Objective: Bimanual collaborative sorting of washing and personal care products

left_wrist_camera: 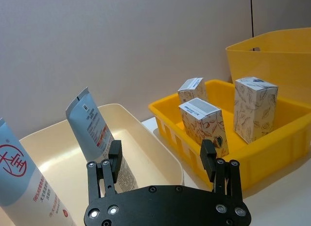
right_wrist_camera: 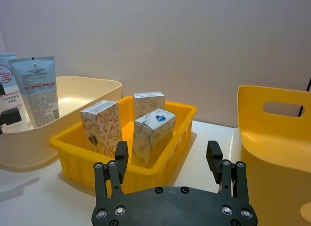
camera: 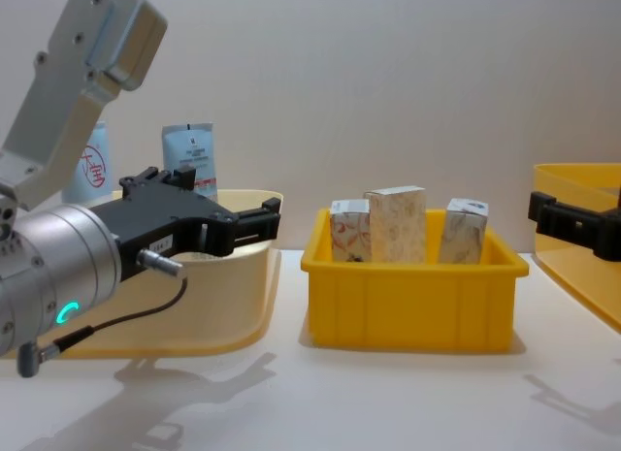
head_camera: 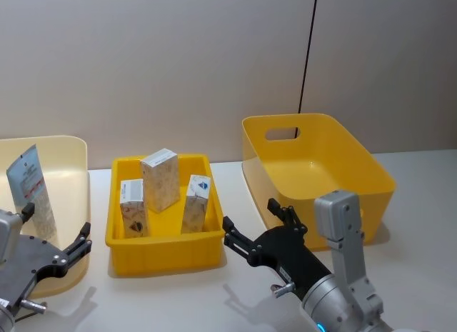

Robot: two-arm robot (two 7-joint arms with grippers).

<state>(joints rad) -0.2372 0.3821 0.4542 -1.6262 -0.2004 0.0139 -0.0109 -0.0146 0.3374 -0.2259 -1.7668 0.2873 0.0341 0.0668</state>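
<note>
Two pale-blue tubes stand in the cream tub [left_wrist_camera: 146,133] at the left: one with a red round mark [left_wrist_camera: 19,177], one with small print and a red band. Three marbled cartons [head_camera: 161,178] [head_camera: 133,207] [head_camera: 196,202] stand upright in the small yellow bin [head_camera: 161,252] in the middle. My left gripper [head_camera: 57,228] hovers open over the tub's front right corner, holding nothing. In front of the gap between the two yellow bins, my right gripper [head_camera: 251,216] is open and empty, its fingers [right_wrist_camera: 121,153] pointing towards the cartons [right_wrist_camera: 153,136].
A large yellow bin [head_camera: 314,168] with a handle slot stands at the right, nothing showing inside it. A plain wall runs close behind the bins. White tabletop [head_camera: 178,296] lies bare in front of the small bin.
</note>
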